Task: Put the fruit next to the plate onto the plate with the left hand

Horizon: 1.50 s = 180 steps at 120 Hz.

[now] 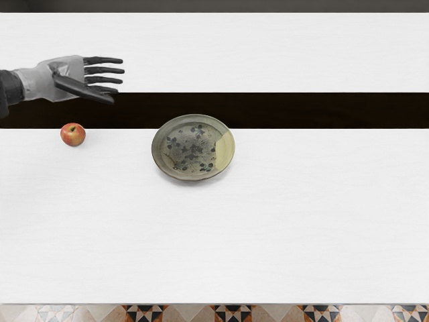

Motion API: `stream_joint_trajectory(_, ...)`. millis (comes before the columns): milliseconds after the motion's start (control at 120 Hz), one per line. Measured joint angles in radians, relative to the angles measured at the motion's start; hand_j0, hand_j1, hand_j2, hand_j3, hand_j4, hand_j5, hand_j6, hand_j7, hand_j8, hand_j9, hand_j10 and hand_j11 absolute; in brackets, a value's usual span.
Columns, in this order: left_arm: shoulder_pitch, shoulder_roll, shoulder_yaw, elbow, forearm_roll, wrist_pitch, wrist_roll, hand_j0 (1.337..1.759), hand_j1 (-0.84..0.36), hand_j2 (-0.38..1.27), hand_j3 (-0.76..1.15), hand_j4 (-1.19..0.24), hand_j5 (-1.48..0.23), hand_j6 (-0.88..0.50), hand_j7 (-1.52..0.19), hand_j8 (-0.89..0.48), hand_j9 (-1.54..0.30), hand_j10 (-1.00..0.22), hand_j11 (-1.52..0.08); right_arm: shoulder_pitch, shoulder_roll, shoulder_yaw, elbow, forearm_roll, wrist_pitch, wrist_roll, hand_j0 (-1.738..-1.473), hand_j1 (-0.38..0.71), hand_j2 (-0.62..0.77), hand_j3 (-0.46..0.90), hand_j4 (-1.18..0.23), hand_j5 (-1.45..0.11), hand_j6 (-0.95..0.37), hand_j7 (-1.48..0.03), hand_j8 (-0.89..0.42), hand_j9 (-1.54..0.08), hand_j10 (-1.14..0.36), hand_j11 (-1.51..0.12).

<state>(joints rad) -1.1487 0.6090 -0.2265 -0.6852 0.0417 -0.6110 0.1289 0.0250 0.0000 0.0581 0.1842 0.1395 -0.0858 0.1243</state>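
The left hand (84,75) hovers flat, fingers stretched out and holding nothing, by a dark band (301,111) crossing the white table (268,221). The apple (73,134) sits just below the hand, the speckled plate (226,144) well off to its lower right. Patterned floor tiles (234,313) show beneath.

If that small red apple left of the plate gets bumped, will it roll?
The small round red-and-yellow apple looks rigid and rounded, so a nudge would probably roll it. It sits close to the white table's far edge by the dark gap, so a push that way might lose it. Its smooth skin could slip in the open left hand.
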Motion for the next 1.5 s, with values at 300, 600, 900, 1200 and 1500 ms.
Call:
stream_joint_trajectory(300,-0.023,0.083,-0.002,-0.028,0.153,0.0,0.026,1.658,0.05,0.05,0.0,-0.25,-0.32,-0.25,-0.32,-0.25,-0.32,-0.25,-0.32,0.006,0.0,0.0,0.0,0.0,0.0,0.001,-1.658,-0.31,-0.01,0.0,-0.03,-0.05,-0.03,-0.05,-0.03,-0.05,-0.03,-0.05)
stream_joint_trajectory(600,-0.052,0.151,0.064,-0.345,0.657,0.454,0.177,1.658,0.05,0.05,0.0,-0.25,-0.32,-0.25,-0.32,-0.25,-0.32,-0.25,-0.32,0.007,0.0,0.0,-0.001,0.0,0.0,0.002,-1.658,-0.31,-0.01,0.0,-0.04,-0.05,-0.04,-0.05,-0.04,-0.05,-0.03,-0.05)
stream_joint_trajectory(900,-0.064,0.101,0.198,-0.387,0.796,0.704,0.338,1.658,0.05,0.05,0.0,-0.25,-0.32,-0.25,-0.32,-0.25,-0.32,-0.25,-0.32,0.009,0.0,0.0,-0.002,-0.001,0.0,0.002,-1.658,-0.31,-0.01,0.0,-0.04,-0.05,-0.04,-0.05,-0.04,-0.05,-0.03,-0.05)
stream_joint_trajectory(1200,-0.092,-0.019,0.37,-0.308,0.805,0.807,0.389,1.658,0.05,0.05,0.0,-0.25,-0.32,-0.25,-0.32,-0.25,-0.32,-0.25,-0.32,0.009,0.0,0.0,-0.004,0.0,0.0,0.002,-1.658,-0.31,-0.01,0.0,-0.04,-0.05,-0.04,-0.05,-0.04,-0.05,-0.03,-0.05)
stream_joint_trajectory(1500,-0.091,-0.067,0.406,-0.249,0.793,0.814,0.392,1.658,0.05,0.05,0.0,-0.25,-0.32,-0.25,-0.32,-0.25,-0.32,-0.25,-0.32,0.009,0.0,0.0,-0.005,-0.001,0.0,0.001,-1.658,-0.31,-0.01,0.0,-0.04,-0.05,-0.04,-0.05,-0.04,-0.05,-0.03,-0.05)
